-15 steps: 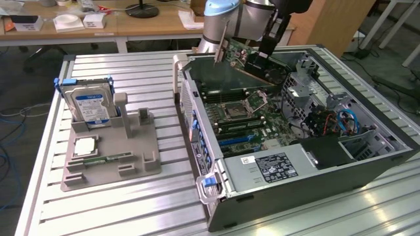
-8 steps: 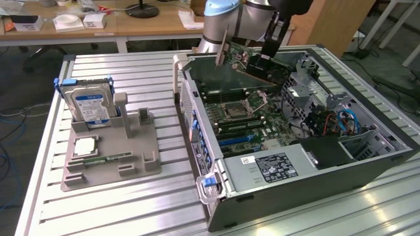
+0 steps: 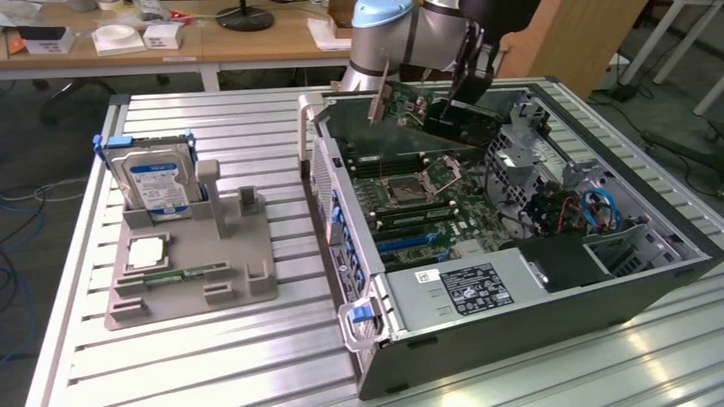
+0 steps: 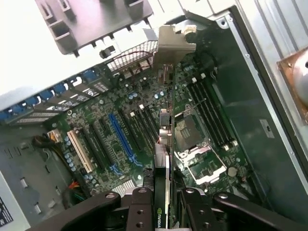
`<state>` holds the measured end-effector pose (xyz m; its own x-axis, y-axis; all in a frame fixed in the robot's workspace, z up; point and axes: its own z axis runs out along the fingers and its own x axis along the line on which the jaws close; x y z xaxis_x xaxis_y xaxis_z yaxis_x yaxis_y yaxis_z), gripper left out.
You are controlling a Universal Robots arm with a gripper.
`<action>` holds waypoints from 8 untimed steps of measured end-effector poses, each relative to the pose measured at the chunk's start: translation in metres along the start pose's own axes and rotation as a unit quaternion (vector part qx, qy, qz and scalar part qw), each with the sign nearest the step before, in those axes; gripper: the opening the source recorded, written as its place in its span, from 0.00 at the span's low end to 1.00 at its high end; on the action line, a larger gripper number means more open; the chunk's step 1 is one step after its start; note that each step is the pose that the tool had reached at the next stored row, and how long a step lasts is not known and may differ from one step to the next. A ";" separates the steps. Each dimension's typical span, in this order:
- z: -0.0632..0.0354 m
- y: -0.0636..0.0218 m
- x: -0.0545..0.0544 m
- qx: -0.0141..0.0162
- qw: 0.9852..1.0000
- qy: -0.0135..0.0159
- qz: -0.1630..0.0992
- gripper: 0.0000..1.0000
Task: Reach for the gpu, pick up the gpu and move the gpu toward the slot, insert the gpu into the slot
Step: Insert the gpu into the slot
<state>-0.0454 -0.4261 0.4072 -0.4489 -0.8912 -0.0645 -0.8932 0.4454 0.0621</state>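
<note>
The gpu (image 3: 450,119), a dark green card with a silver bracket (image 3: 378,95) at one end, hangs tilted over the far end of the open computer case (image 3: 374,339). My gripper (image 3: 462,95) is shut on its upper edge. In the wrist view the gpu (image 4: 166,144) appears edge-on, running from my gripper (image 4: 166,204) out to its bracket (image 4: 173,41), above the motherboard. The long blue slot (image 4: 122,137) lies on the board beside the card's line, apart from it. That same blue slot (image 3: 409,242) sits near the lower edge of the visible board in the exterior view.
A grey holder (image 3: 186,271) at the exterior view's left carries a hard drive (image 3: 158,182), a processor chip (image 3: 147,253) and a memory stick (image 3: 181,275). Inside the case are a CPU socket (image 3: 405,188), a power supply (image 3: 476,288) and blue cables (image 3: 594,208). Desks stand behind.
</note>
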 end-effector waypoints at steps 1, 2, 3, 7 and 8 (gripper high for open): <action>0.0007 0.0000 0.000 0.000 1.000 0.000 -0.009 0.26; 0.0014 -0.0001 0.000 0.000 1.000 0.001 -0.018 0.26; 0.0022 -0.0002 0.000 0.000 1.000 0.001 -0.028 0.26; 0.0049 -0.0004 0.000 0.001 0.998 0.002 -0.063 0.26; 0.0069 -0.0004 0.000 0.003 0.996 0.002 -0.091 0.26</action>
<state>-0.0453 -0.4261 0.4003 -0.2797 -0.9575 -0.0700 -0.9598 0.2772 0.0431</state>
